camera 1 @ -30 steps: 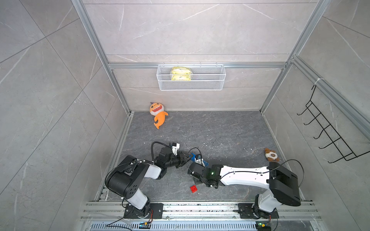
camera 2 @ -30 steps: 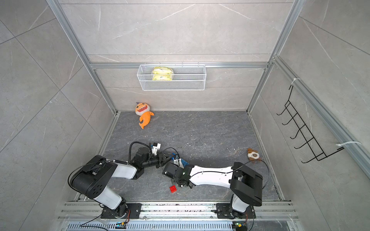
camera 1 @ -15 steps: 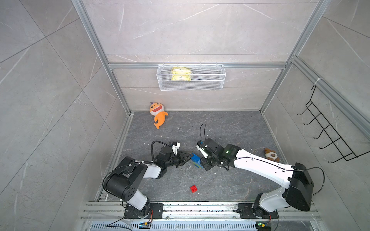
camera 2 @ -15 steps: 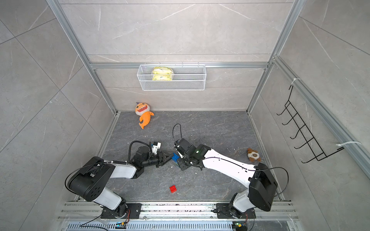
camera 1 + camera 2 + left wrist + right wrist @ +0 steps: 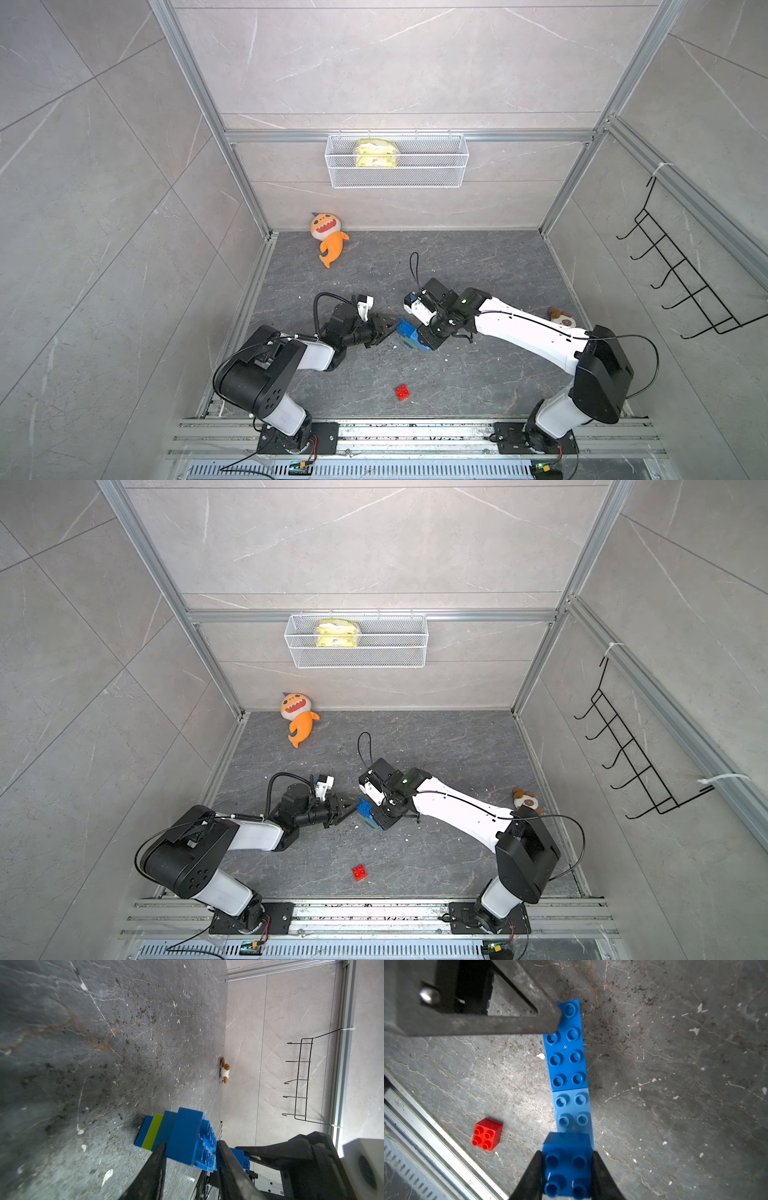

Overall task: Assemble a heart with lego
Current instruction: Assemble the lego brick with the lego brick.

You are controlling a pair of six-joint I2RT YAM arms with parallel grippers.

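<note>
The right arm (image 5: 528, 328) has unfolded from its tucked pose on the rail (image 5: 415, 432) side of the heart (image 5: 409, 334) and now reaches it from the side opposite the left arm (image 5: 316, 357). The red brick (image 5: 402, 392) has not shifted.

The right gripper (image 5: 568, 1162) has its fingers (image 5: 529, 1178) clamped on the sides of a blue square brick (image 5: 566, 1174), held over one end of the heart. Whether that brick is seated I cannot tell.

At the heart's other end the left gripper (image 5: 191, 1146) is part open around the top long blue brick (image 5: 187, 1132). One of its fingers (image 5: 230, 1167) lies over the studs and the other below the underside. Beneath that brick show a lime-green layer (image 5: 152, 1132) and more blue.

The heart rests on the dark floor (image 5: 478, 257), between the two grippers. The red brick lies loose, apart from the heart on its rail side. An orange plush fish (image 5: 330, 239) lies well apart from the heart, on the side away from the rail.
</note>
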